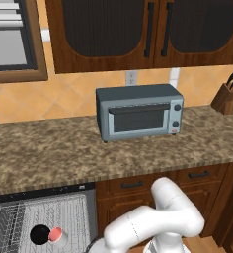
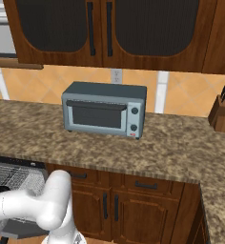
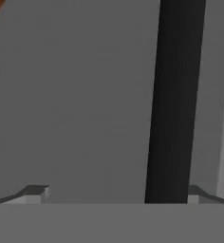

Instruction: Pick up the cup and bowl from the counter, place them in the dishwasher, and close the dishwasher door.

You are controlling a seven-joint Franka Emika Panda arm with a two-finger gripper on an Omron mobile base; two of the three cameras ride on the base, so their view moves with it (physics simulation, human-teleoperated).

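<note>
Bowl (image 1: 39, 234) and cup (image 1: 58, 235) are both sitting in the dishwasher (image 1: 44, 217) lower rack, seen in my left base view at lower left: black bowl on the left, cup just beside it on the right, touching or nearly so, pinkish-red inside facing up toward the camera. White wire rack (image 1: 19, 217) around them, black control strip (image 1: 44, 191) just under the counter (image 1: 113, 153) front edge. In the right base view I get the same rack (image 2: 14, 178) at the left edge, partly behind my arm. In the hand view I'm right up against the dishwasher door (image 3: 76, 104): flat dark grey panel across the view, black bar handle (image 3: 175, 99) running top to bottom on the right side of the picture, camera is rolled so I can't give its real orientation. Gripper (image 3: 116, 197) is spread wide, nothing between the fingers; left fingertip (image 3: 35, 192) and right fingertip (image 3: 194, 192) show low in the view, and the handle comes down just inside the right tip. Can't tell if either tip touches the panel or handle. So cup and bowl are in the rack, well apart from the gripper, which is at the door. Counter above carries the grey-blue toaster oven (image 1: 138, 111) and a knife block (image 1: 228, 96) far right. Brown drawers (image 1: 163, 183) to the right of the dishwasher, dark-panel wall cabinets (image 1: 138, 29) overhead.
</note>
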